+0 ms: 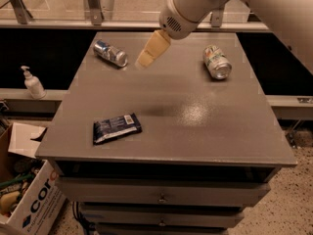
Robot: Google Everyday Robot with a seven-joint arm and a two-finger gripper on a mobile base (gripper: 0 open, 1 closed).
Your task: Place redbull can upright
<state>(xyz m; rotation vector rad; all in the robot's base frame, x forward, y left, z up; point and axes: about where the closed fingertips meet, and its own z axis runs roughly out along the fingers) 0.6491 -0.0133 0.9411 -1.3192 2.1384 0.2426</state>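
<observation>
The redbull can (110, 53), slim and silver-and-blue, lies on its side at the far left of the grey table top (195, 121). My gripper (146, 57) hangs from the white arm above the far middle of the table. Its beige tip is just right of the can, and they do not touch. It holds nothing that I can see.
A wider white-green-red can (217, 61) lies on its side at the far right. A dark blue snack packet (116, 128) lies near the front left. A soap bottle (33, 83) stands on a ledge to the left, and a cardboard box (24, 199) sits on the floor below.
</observation>
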